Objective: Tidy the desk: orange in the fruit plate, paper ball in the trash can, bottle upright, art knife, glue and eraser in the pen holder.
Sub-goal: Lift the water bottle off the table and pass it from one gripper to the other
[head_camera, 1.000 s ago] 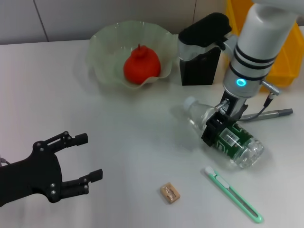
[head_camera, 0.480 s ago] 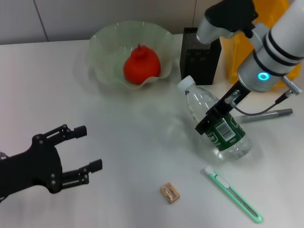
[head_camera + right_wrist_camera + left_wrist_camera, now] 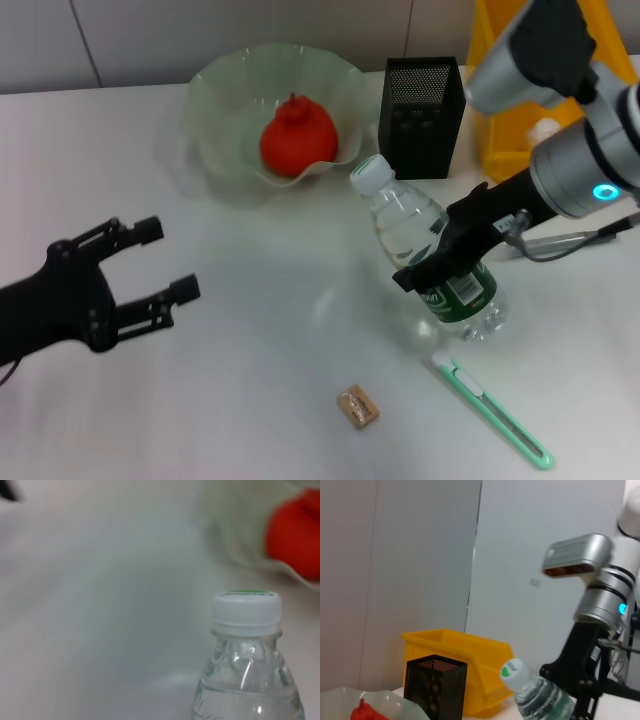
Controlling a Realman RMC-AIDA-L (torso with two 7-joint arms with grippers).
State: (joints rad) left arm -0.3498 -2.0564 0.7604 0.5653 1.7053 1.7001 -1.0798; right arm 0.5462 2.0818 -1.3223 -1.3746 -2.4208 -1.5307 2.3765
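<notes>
The clear bottle [image 3: 415, 228] with a green label leans steeply, white cap [image 3: 372, 173] up and toward the plate, its base low by the table. My right gripper [image 3: 445, 255] is shut on its labelled lower half. The cap [image 3: 246, 610] is at the lower right of the right wrist view. The orange [image 3: 298, 137] lies in the pale green fruit plate [image 3: 215, 90]. A black mesh pen holder [image 3: 424, 115] stands behind the bottle. The green art knife [image 3: 495, 410] and tan eraser [image 3: 358, 407] lie near the front. My left gripper [image 3: 168, 259] hovers open at the left. The paper ball is in the yellow bin.
A yellow bin [image 3: 500, 90] stands at the back right behind the pen holder. A grey pen-shaped item [image 3: 575, 240] lies on the table to the right of the bottle, partly behind my right arm.
The right gripper has swung the bottle from lying on its side to a steep tilt, cap rising toward the plate. The left gripper drifted slightly up and left.
</notes>
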